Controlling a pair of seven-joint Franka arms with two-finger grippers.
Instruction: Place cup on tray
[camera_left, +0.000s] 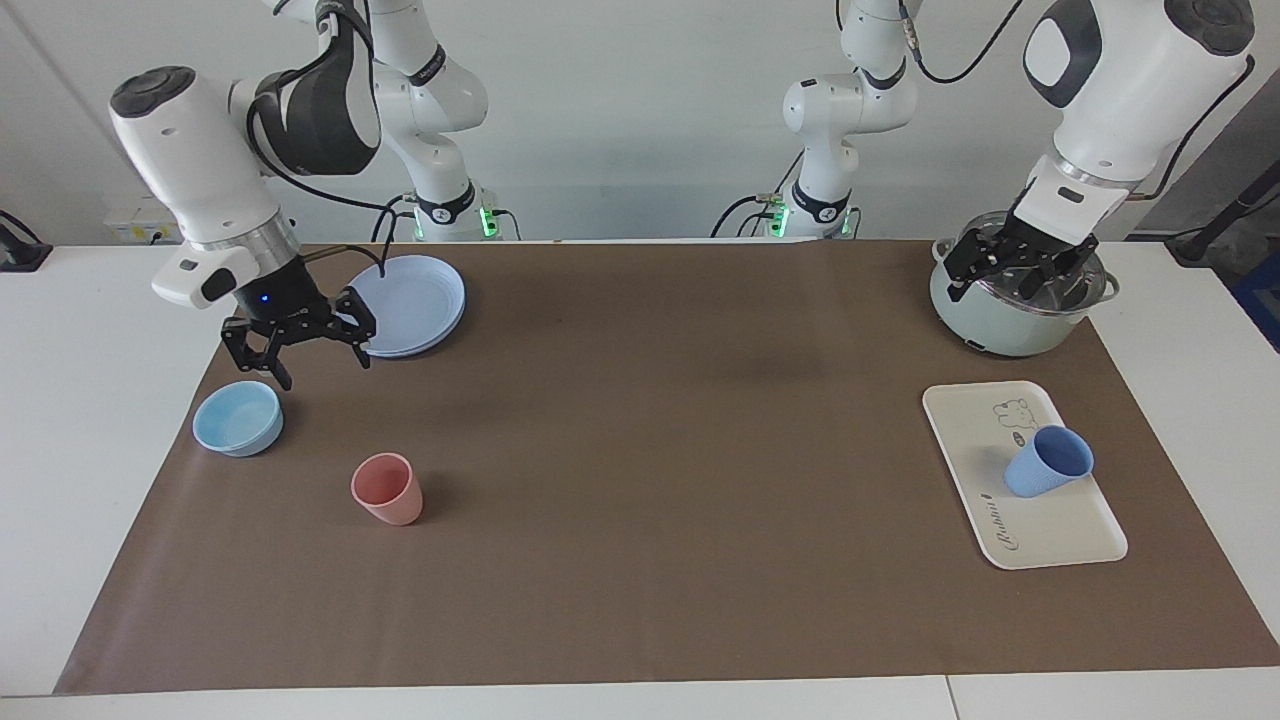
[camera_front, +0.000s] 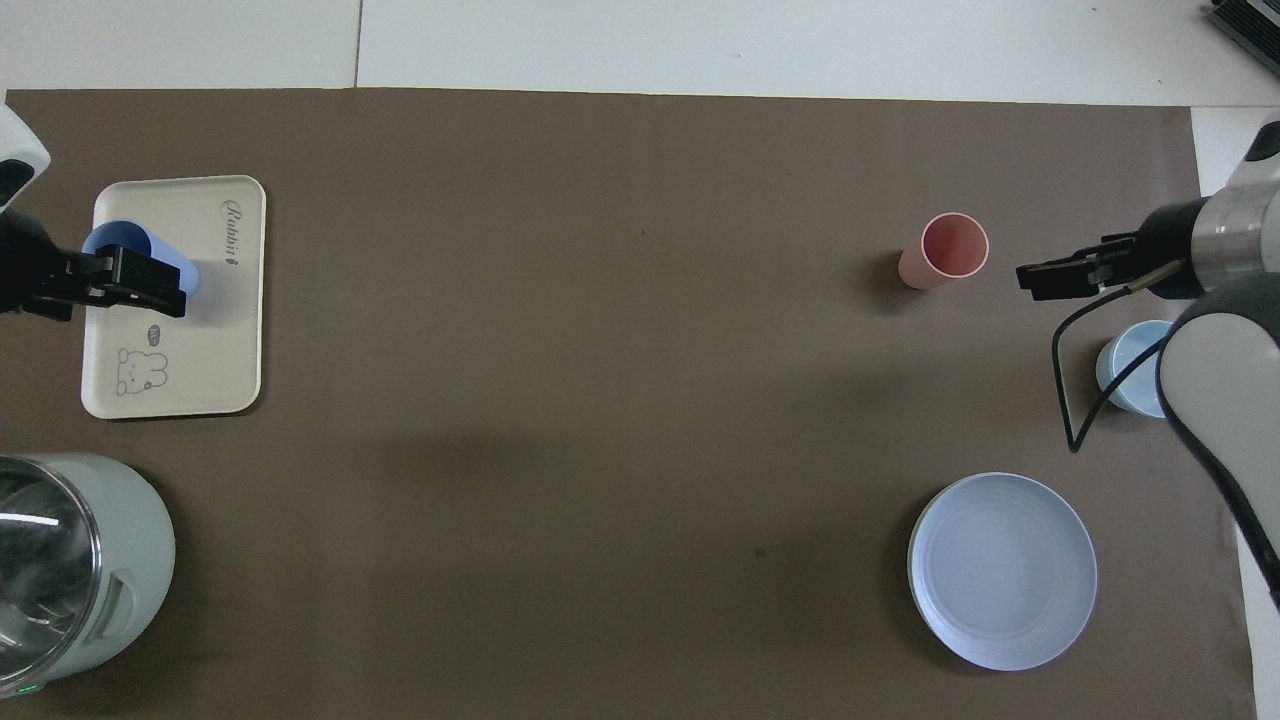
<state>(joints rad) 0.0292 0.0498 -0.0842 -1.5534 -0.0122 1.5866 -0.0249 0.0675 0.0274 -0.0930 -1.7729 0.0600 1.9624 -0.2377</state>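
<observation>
One brown mat (camera_left: 640, 520) over white table (camera_left: 100, 420) | pale wall (camera_left: 640, 100) | both claws released

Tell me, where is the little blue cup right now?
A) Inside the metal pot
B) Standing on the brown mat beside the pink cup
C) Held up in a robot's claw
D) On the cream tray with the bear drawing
D: the blue cup rests tilted on the cream tray, with no gripper holding it.

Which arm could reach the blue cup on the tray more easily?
Probably the left: the left claw, open, hangs over the pot beside the tray. The right claw hangs near the plate.
</observation>
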